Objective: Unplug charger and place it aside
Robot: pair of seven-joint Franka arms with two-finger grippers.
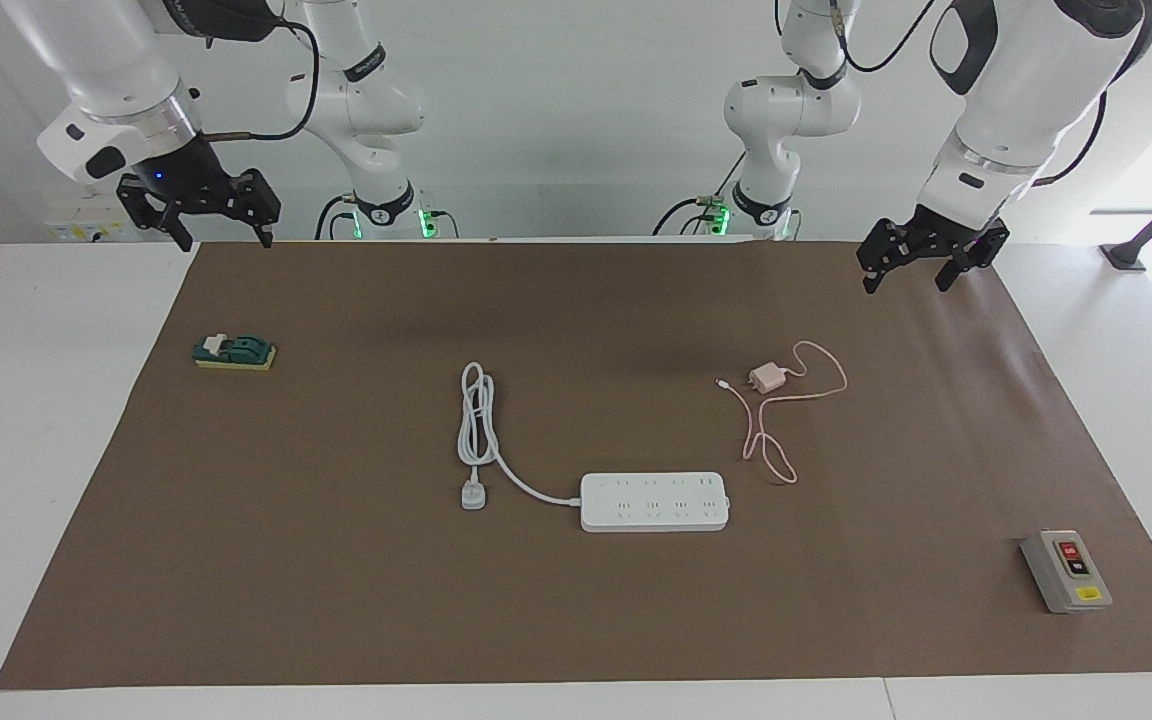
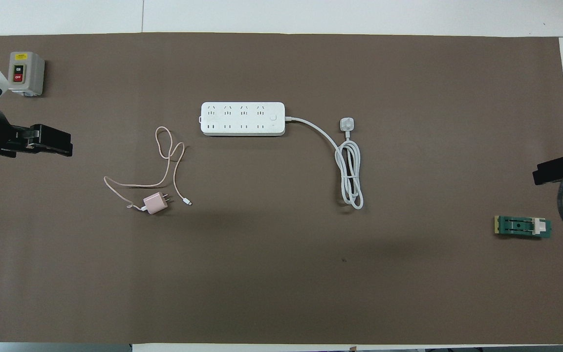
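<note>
**Charger lies unplugged on the mat, both arms raised**

Facing view: the charger (image 1: 765, 377) lies on the brown mat (image 1: 336, 560), nearer the robots than the power strip (image 1: 655, 501) and apart from it, its pink cable (image 1: 786, 425) looping beside it. The left gripper (image 1: 908, 270) hangs over the mat's edge at the left arm's end, fingers apart and empty. The right gripper (image 1: 221, 232) hangs over the opposite end, fingers also apart.

Overhead view: the charger (image 2: 155, 203) rests prongs out, no socket on the power strip (image 2: 242, 118) occupied. A grey switch box (image 2: 26, 73) sits farther off; a green block (image 2: 523, 227) lies toward the right arm's end.
</note>
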